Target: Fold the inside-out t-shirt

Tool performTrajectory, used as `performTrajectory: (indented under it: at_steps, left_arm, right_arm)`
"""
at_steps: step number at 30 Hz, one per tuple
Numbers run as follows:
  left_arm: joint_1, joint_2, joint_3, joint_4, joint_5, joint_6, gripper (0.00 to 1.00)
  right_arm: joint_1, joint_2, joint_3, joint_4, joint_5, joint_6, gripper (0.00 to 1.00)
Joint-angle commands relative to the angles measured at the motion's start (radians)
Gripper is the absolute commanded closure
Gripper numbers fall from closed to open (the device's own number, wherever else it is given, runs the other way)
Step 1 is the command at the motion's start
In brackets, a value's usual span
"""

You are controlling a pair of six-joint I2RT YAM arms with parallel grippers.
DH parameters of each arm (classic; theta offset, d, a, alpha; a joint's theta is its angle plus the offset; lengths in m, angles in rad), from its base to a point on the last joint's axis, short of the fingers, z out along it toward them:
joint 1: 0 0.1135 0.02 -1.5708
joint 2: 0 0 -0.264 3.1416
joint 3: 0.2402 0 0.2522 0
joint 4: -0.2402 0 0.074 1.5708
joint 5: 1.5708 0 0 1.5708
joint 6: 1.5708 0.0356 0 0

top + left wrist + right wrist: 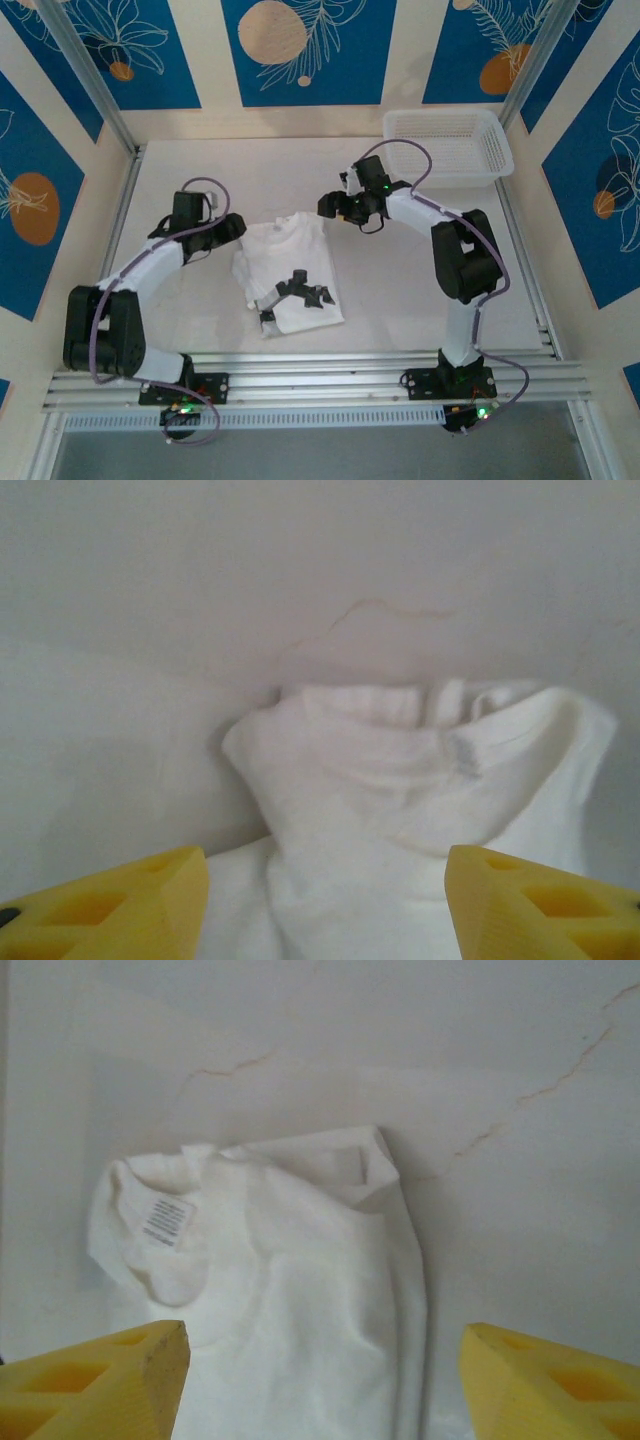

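The white t-shirt (pixel 288 268) lies folded into a rough rectangle in the middle of the table, collar toward the far side. My left gripper (pixel 232 228) hovers at the shirt's far left corner, open, its yellow fingertips (pixel 120 905) wide apart over the cloth (pixel 400 810). My right gripper (pixel 330 205) sits off the far right corner, also open, with nothing between its fingers. In the right wrist view the shirt (pixel 290 1300) shows its neck label (pixel 167 1220) and a turned-up corner (pixel 365 1165). A dark shape (pixel 300 290) that I cannot identify lies across the shirt's lower half.
A white mesh basket (pixel 447 145) stands at the far right corner of the table. Metal rails (pixel 330 370) run along the near edge by the arm bases. Blue patterned walls close in the sides and back.
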State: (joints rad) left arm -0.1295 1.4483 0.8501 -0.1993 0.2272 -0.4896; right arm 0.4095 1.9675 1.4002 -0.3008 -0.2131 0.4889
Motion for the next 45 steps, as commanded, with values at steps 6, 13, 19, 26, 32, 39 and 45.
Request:
performTrajectory:
  at_steps: [6,13,19,26,32,39,45]
  left_arm:
    - [-0.013,0.214,0.088,0.046,0.134,0.067,0.27]
    - [-0.022,0.301,0.122,0.172,0.151,-0.015,0.27]
    - [-0.049,0.394,0.174,0.179,0.138,-0.026,0.31]
    - [-0.090,0.463,0.201,0.210,0.131,-0.034,0.34]
    - [-0.114,0.507,0.219,0.276,0.158,-0.063,0.40]
    - [-0.161,0.493,0.225,0.330,0.165,-0.076,0.67]
    - [-0.160,0.482,0.242,0.268,0.099,-0.061,0.63]
  right_arm:
    - [0.033,0.178,0.186,-0.063,0.016,-0.105,0.28]
    - [0.055,0.279,0.282,-0.118,0.004,-0.082,0.33]
    - [0.066,0.298,0.277,-0.131,-0.017,-0.085,0.36]
    - [0.056,0.306,0.264,-0.111,-0.091,-0.063,0.57]
    - [0.051,0.310,0.275,-0.119,-0.106,-0.061,0.66]
    - [0.048,0.315,0.277,-0.129,-0.113,-0.056,0.70]
    - [0.041,0.313,0.275,-0.133,-0.114,-0.051,0.70]
